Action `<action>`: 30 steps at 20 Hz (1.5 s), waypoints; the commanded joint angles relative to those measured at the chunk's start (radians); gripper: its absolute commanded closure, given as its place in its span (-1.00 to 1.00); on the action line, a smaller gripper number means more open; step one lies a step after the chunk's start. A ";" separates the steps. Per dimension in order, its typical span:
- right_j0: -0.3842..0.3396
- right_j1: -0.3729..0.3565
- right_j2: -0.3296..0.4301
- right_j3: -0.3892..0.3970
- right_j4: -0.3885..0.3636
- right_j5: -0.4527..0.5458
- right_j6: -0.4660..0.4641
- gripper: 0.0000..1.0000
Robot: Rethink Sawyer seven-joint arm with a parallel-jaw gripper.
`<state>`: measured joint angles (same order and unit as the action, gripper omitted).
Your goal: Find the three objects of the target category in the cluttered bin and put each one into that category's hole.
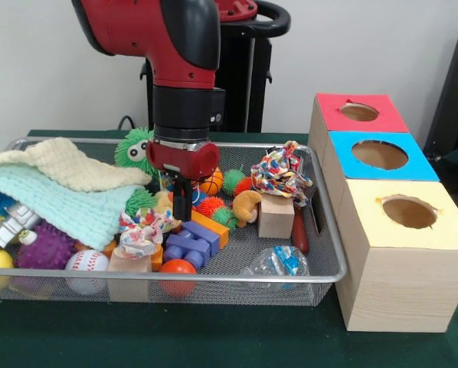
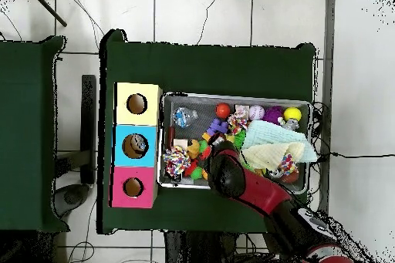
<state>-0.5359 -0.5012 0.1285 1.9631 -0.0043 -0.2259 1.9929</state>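
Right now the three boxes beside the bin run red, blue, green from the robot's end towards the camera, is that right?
Not quite. The front view shows the nearest box topped yellow, not green. The red box and the blue box do sit beside the bin as you say.

Wire bin (image 1: 332, 253) crowded with toys beside three-holed box (image 1: 397, 253).

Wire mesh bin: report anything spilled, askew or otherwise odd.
Nothing has spilled out of the wire mesh bin. The cut edges of the round holes in the yellow-topped box and red-topped box look ragged. The overhead view shows something inside the blue-topped box.
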 commanded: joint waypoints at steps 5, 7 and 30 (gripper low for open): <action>-0.106 0.042 0.254 -0.071 -0.190 -0.005 0.080 1.00; -0.122 0.043 0.288 -0.076 -0.222 0.041 0.049 1.00; -0.129 0.091 0.315 -0.140 -0.291 0.068 0.060 -1.00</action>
<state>-0.6296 -0.4724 0.3180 1.9425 -0.2416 -0.2259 1.9929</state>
